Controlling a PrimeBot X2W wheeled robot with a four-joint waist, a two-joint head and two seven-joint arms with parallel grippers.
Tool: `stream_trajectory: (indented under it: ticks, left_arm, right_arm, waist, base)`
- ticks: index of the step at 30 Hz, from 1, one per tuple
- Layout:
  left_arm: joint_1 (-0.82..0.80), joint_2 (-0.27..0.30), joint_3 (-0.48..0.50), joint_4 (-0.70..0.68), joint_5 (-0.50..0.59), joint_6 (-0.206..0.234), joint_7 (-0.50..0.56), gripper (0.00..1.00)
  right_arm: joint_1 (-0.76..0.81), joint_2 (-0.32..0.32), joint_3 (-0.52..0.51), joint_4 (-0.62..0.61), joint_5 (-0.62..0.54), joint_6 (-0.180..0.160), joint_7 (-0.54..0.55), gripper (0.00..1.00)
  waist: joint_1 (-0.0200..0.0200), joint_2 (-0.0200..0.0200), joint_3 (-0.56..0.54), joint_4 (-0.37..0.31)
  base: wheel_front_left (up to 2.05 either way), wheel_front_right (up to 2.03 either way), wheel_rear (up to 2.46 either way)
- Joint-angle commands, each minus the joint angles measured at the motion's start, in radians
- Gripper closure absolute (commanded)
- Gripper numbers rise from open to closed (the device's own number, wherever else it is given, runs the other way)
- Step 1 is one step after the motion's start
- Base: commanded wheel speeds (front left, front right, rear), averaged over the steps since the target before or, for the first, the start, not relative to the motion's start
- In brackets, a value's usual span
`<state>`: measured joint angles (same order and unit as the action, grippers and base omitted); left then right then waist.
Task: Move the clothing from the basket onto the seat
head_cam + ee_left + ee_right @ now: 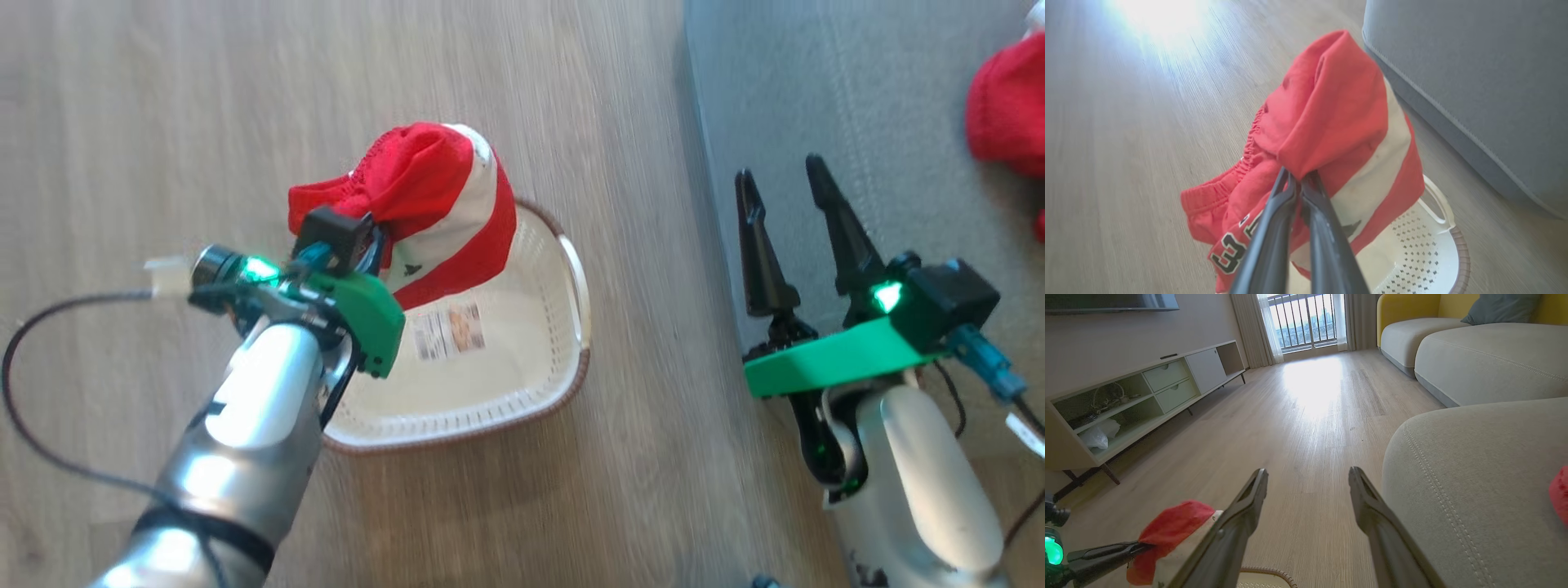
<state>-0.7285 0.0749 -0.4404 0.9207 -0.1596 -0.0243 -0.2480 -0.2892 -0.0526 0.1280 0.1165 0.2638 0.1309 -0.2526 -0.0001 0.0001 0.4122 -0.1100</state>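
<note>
1. The seat (857, 98) is recorded at the right of the head view; a red garment (1004, 114) is laid on it.
2. The basket (522, 384) is set on the wooden floor (163, 122) beside the seat.
3. The striped red-and-white clothing (1339, 114) is hung over the basket's far end, pinched in the closed left gripper (1299, 181).
4. The right gripper (780, 171) is held wide open and empty at the seat's edge.

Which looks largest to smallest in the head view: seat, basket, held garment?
1. seat, although cropped by the frame.
2. basket, partly hidden.
3. striped garment; it hangs nearer the camera, so it looks bigger than it truly is.
</note>
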Motion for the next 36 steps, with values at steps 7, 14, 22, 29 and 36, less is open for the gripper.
stream_trajectory:
  ticks: [7, 14, 22, 29, 36]
  left_arm:
    - [0.113, 0.068, 0.117, -0.290, 0.001, 0.037, -0.014, 1.00]
    - [0.217, 0.068, 0.221, -0.552, 0.019, 0.063, -0.014, 1.00]
    - [0.295, 0.028, 0.308, -0.782, 0.030, 0.066, -0.014, 1.00]
    - [0.330, -0.006, 0.342, -0.988, 0.047, 0.045, -0.014, 1.00]
    - [0.359, -0.021, 0.284, -1.063, 0.057, 0.017, -0.014, 1.00]
  right_arm:
    - [0.051, 0.002, 0.012, -0.012, -0.001, 0.000, -0.009, 0.00]
    - [0.085, 0.002, 0.012, -0.002, 0.008, 0.000, -0.009, 0.00]
    - [0.118, 0.002, 0.018, 0.008, 0.007, 0.000, -0.009, 0.00]
    - [0.147, 0.002, 0.016, 0.003, 0.012, 0.000, -0.009, 0.00]
    - [0.175, 0.002, 0.008, -0.009, 0.016, 0.000, -0.009, 0.00]
  waist:
    - [0.0001, -0.0001, -0.143, 0.017]
    - [0.0001, -0.0001, -0.217, 0.008]
    - [0.0001, -0.0001, -0.286, 0.001]
    - [0.0001, -0.0001, -0.326, -0.004]
    - [0.0001, -0.0001, -0.342, 0.001]
  base:
    - [0.00, 0.00, 0.00]
    - [0.00, 0.00, 0.00]
    - [0.00, 0.00, 0.00]
    - [0.00, 0.00, 0.00]
    - [0.00, 0.00, 0.00]
